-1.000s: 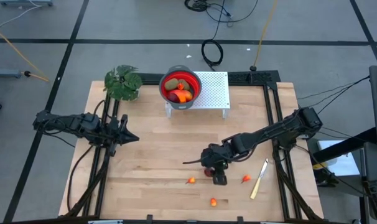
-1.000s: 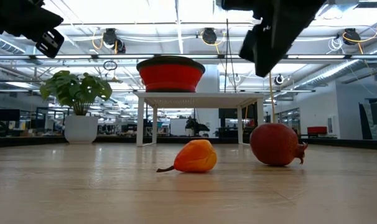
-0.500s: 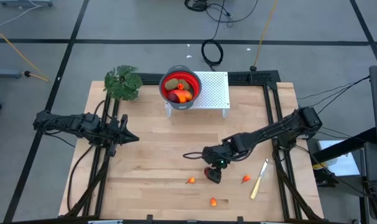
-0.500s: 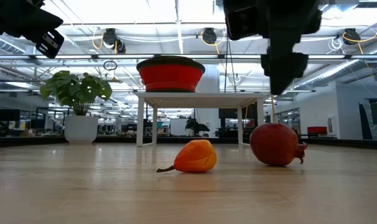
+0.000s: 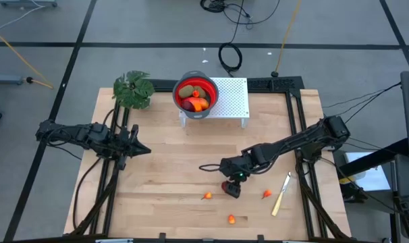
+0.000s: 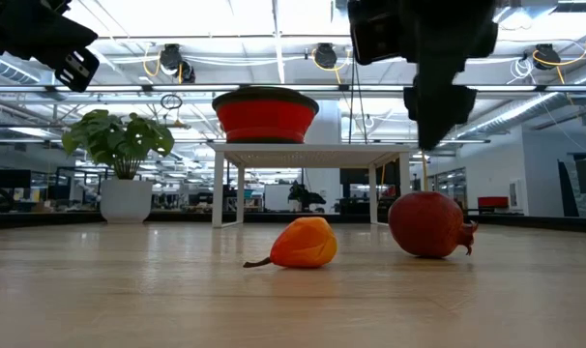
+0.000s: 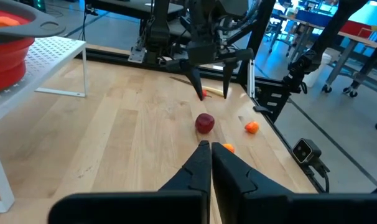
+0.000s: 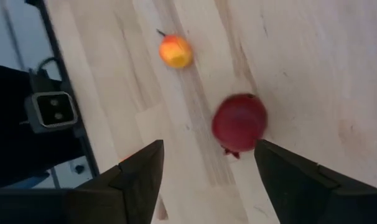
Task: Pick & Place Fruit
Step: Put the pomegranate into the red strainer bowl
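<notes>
Dark red fruit [image 8: 239, 122] lies on the counter [image 5: 164, 175] directly beneath your right end effector [image 8: 204, 163], fingers spread and empty, so you are mid-approach: descend to straddle it, then close, while the left end effector [image 5: 141, 149] waits shut.

**No readable text**

No word, label, brand, number or sign can be read in any view. The room's background, seen from table height and from the left wrist, has bright screens and fixtures, but any marks on them are too small and blurred to make out.
</notes>
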